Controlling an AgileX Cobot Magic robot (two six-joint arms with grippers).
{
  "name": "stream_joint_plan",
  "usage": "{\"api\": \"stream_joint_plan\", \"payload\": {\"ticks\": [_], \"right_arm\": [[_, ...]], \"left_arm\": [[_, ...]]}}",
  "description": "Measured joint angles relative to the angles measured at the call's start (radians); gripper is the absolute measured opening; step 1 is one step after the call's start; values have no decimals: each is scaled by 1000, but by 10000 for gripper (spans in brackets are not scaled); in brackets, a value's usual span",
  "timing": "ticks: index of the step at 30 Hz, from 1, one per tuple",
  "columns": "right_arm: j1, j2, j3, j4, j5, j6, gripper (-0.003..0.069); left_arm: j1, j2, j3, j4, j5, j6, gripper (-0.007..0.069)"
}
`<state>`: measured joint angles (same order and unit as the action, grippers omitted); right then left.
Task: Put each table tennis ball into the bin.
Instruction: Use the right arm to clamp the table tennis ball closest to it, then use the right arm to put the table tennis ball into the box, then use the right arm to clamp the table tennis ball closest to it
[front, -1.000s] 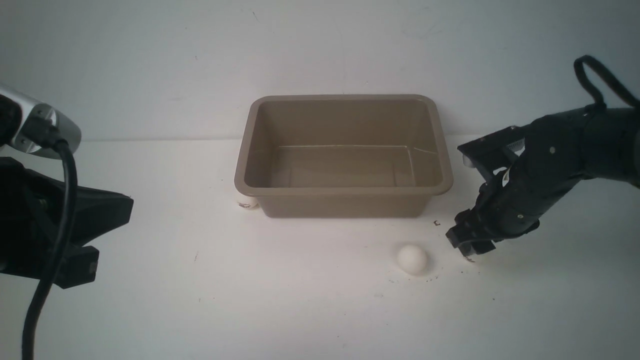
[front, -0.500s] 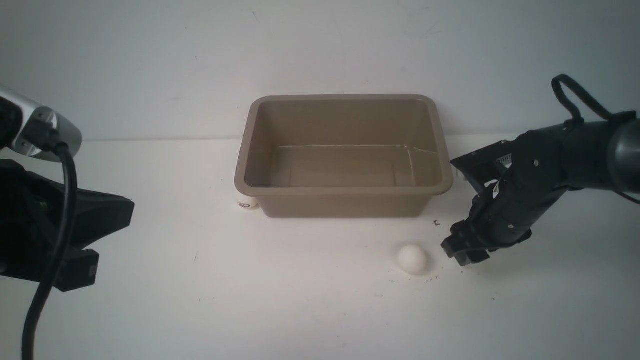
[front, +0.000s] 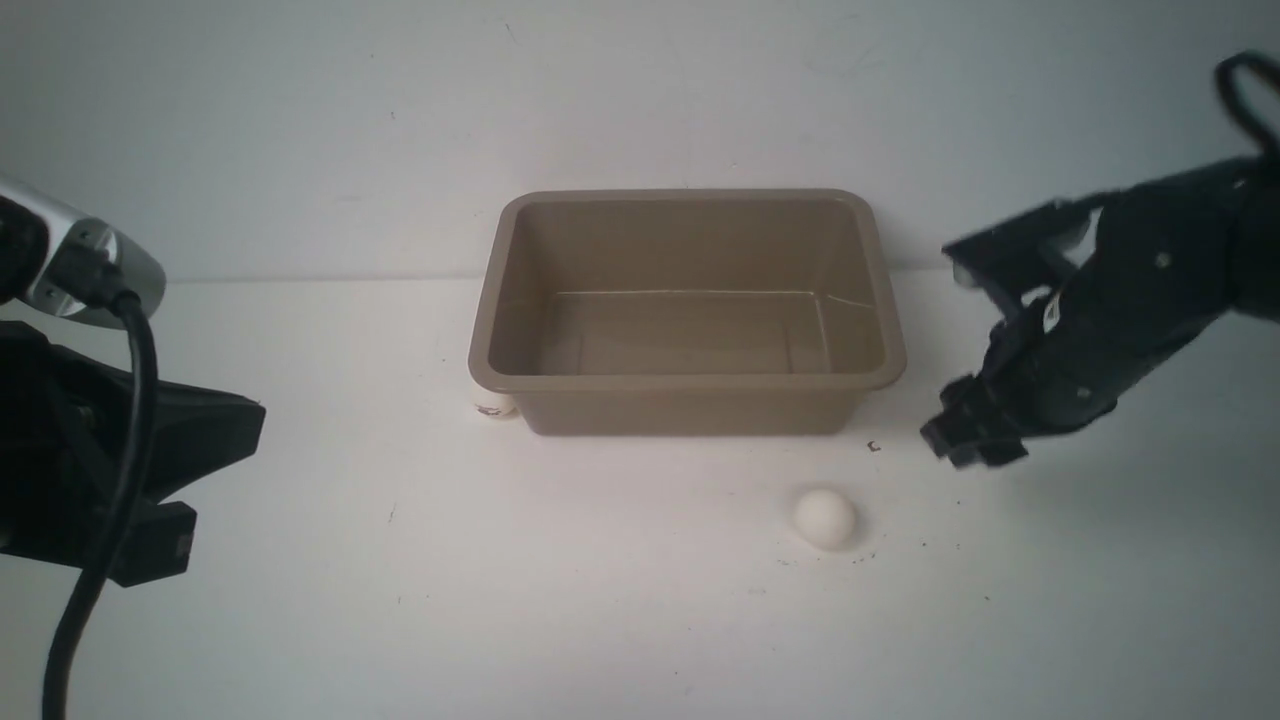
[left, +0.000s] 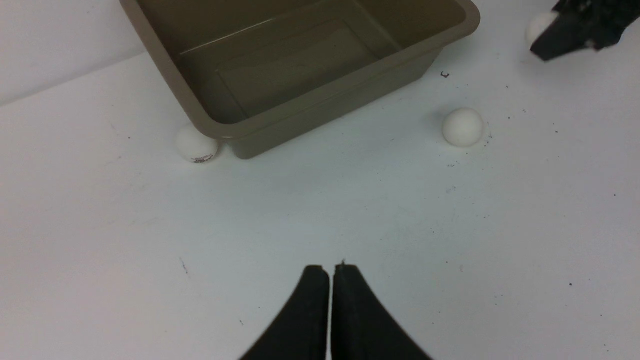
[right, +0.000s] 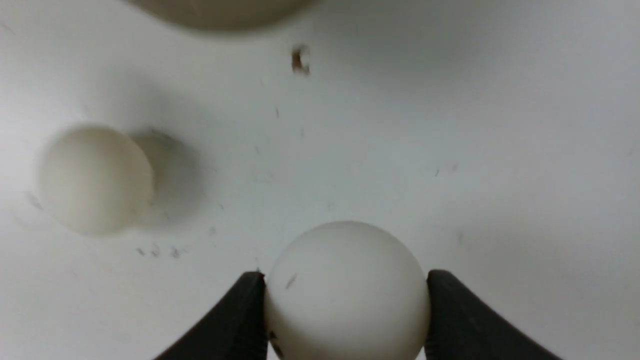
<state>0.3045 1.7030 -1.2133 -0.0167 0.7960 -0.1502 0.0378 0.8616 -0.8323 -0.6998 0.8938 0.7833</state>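
Observation:
My right gripper (right: 345, 280) is shut on a white table tennis ball (right: 346, 295), one finger on each side of it. In the front view that gripper (front: 970, 440) hangs above the table, right of the taupe-brown bin (front: 690, 382), which holds nothing. A second ball (front: 826, 518) lies on the table in front of the bin's right end. A third ball (front: 493, 404), with a dark logo, rests against the bin's front left corner. My left gripper (left: 330, 270) is shut on nothing, high over the table well in front of the bin (left: 345, 82).
A white wall rises close behind the bin. A small dark speck (front: 873, 446) lies on the white table near the bin's front right corner. My left arm (front: 120, 450) with its cable fills the left edge of the front view.
My right gripper, which was down at the table beside the free ball, has risen and moved right and back with a ball between its fingers. The left arm has not moved.

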Motion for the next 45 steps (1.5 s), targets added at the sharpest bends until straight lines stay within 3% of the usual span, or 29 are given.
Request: {"api": "stream_joint_plan", "payload": {"ticks": [6, 13, 20, 27, 36, 45], "right_arm": [[54, -3, -171, 17, -59, -13, 365], [78, 280, -530, 17, 64, -10, 365], [78, 449, -724, 56, 177, -18, 366], [78, 476, -754, 73, 202, -4, 430], [78, 315, -742, 97, 360, -16, 437], [96, 152, -525, 165, 420, -28, 437]], "left_arm": [[0, 0, 0, 4, 10, -8, -4], [0, 0, 0, 11, 22, -17, -4], [0, 0, 0, 16, 46, -18, -4], [0, 0, 0, 27, 50, -26, -4], [0, 0, 0, 34, 51, -27, -4], [0, 0, 0, 34, 52, -27, -4]]}}
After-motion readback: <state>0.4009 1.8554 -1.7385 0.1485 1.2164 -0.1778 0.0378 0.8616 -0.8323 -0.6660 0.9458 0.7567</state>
